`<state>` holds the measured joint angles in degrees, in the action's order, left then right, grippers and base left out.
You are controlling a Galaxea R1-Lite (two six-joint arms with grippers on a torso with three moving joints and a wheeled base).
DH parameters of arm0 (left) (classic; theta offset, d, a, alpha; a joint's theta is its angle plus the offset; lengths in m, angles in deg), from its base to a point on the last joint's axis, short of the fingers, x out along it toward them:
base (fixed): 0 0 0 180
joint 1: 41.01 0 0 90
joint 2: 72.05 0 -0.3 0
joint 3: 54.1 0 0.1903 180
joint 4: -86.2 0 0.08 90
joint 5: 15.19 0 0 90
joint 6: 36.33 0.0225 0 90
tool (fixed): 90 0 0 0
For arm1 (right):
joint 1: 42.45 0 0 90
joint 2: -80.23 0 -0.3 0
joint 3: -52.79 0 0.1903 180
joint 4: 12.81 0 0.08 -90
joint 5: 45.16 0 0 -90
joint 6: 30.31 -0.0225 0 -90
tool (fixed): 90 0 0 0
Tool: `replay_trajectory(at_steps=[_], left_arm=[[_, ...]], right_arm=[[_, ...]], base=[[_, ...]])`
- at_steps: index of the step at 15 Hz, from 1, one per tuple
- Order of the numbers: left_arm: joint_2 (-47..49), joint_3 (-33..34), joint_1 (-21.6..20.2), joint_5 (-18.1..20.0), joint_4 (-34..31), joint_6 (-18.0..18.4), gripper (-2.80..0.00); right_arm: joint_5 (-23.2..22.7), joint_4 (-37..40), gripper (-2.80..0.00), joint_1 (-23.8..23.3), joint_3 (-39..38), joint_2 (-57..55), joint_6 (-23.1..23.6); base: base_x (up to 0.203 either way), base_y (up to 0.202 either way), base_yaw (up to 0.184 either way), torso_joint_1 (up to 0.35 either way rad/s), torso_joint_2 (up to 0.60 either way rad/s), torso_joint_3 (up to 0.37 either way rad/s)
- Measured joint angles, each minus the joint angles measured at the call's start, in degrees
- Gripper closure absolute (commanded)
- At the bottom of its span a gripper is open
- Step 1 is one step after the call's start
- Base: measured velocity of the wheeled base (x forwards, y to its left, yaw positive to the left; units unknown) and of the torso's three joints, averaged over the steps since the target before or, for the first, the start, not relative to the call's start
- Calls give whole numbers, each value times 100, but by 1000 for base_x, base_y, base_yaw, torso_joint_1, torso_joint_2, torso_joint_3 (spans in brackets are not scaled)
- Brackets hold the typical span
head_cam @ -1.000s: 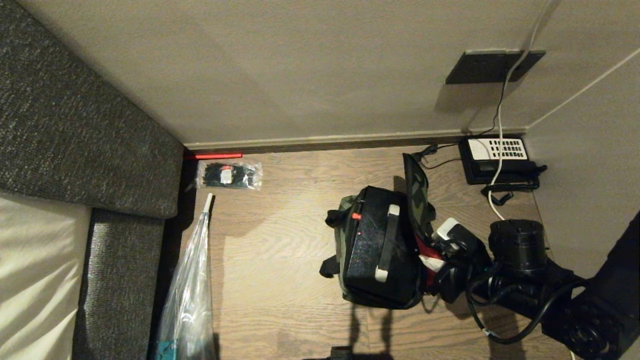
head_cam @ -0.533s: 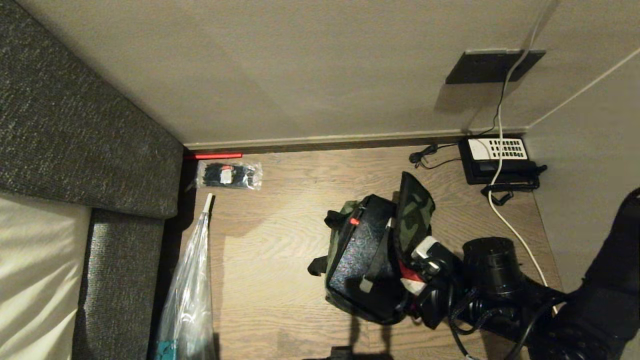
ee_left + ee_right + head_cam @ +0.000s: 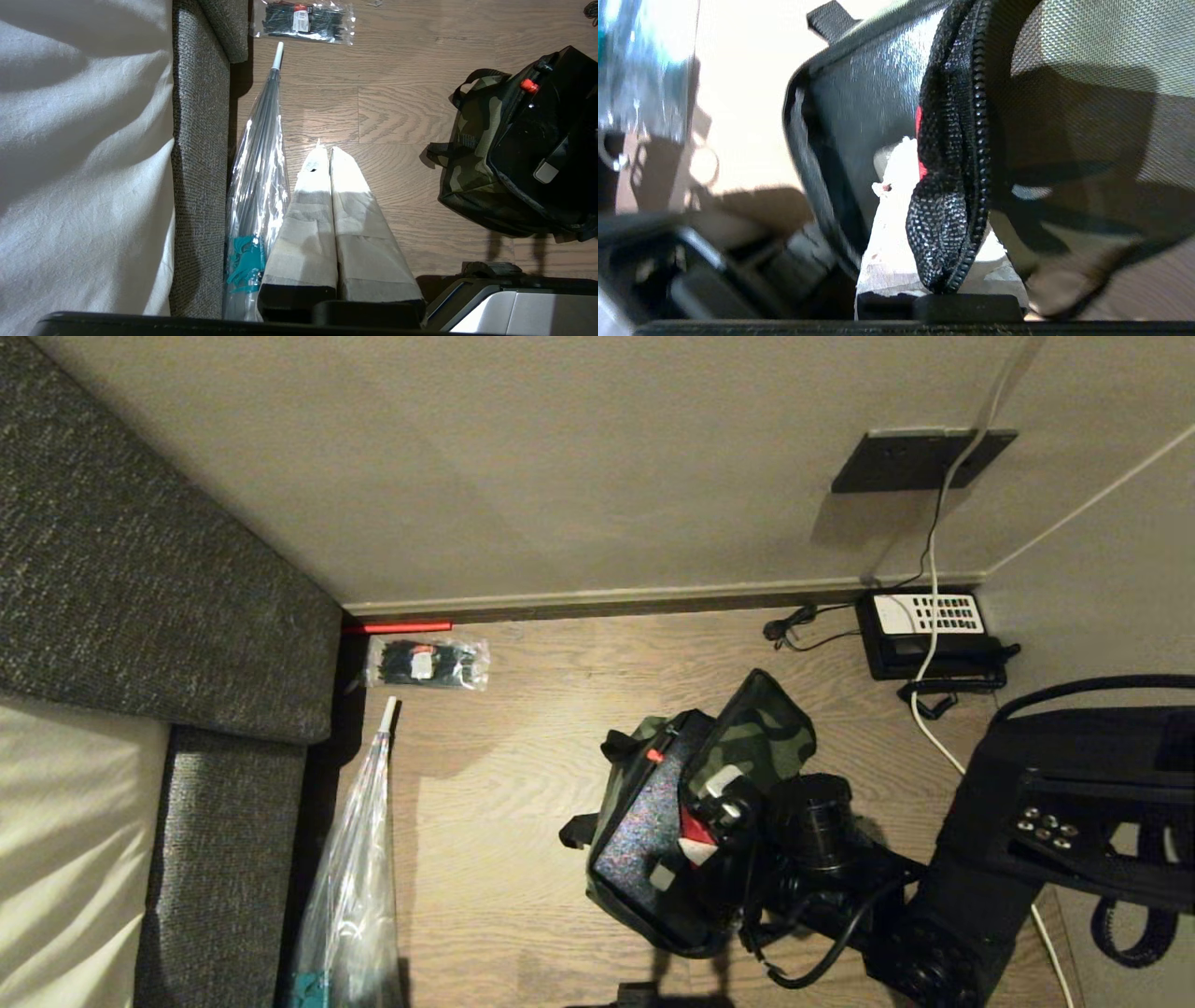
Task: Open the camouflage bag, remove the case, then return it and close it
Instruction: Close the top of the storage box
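On the wood floor (image 3: 523, 728), near the wall, sits the camo bag (image 3: 624, 761), w/ the right tool (image 3: 714, 817) pressed up against its open side. Right tool is clenched on the bag's lid edge; in the right wrist view the black zipper edge (image 3: 952, 154) of the lid (image 3: 761, 733) is pinched between its taped fingers (image 3: 896, 219), w/ red lining showing just behind. Lid stands up and leans over the case, camo side facing up. Black case (image 3: 644, 831) sits inside the bag, directly beside the tool on the sofa side, its textured face tilted up, red latch (image 3: 655, 756) at its far end, a pale grey handle end (image 3: 662, 875) at its near end. Bag's black strap (image 3: 571, 829) sticks out on the far side from the tool.

Left tool (image 3: 327, 154) hangs parked, well apart from the bag, fingers pressed together and gripping nothing, above the floor next to a clear folded umbrella (image 3: 259, 158). Umbrella lies along the grey sofa (image 3: 140, 597), beyond the bag from the right tool. Packet of black cable ties (image 3: 428, 663) lies near the wall, past the umbrella tip. Black phone w/ white keypad (image 3: 929, 630) sits in the corner, behind the right arm, its white cord (image 3: 934, 644) trailing over it.
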<state>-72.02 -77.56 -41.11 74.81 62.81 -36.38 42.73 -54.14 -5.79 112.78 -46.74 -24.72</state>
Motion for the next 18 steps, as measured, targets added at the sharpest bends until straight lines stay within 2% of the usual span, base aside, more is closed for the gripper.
replay_trajectory(at_steps=[6, 7, 8, 16, 18], left_arm=[[0, 0, 0, 0, 2, -2, 0], [0, 0, 0, 2, 2, -2, 0], [0, 0, 0, 0, 2, -2, 0], [0, 0, 3, 0, 2, -5, 0], [0, 0, 2, 0, 2, 0, 0]], right_arm=[[23, -38, 0, 301, 306, -429, -182], [52, -53, -38, 324, 332, -471, -183], [96, -57, -280, 334, 362, -510, -221], [193, -194, -280, 437, 691, -556, -859], [283, -94, -280, 490, 764, -531, -1187]], base=[[0, 0, 0, 0, 0, 0], [0, 0, 0, 0, 0, 0], [0, 0, 0, 0, 0, 0], [0, 0, 0, 0, 0, 0], [0, 0, 0, 0, 0, 0]])
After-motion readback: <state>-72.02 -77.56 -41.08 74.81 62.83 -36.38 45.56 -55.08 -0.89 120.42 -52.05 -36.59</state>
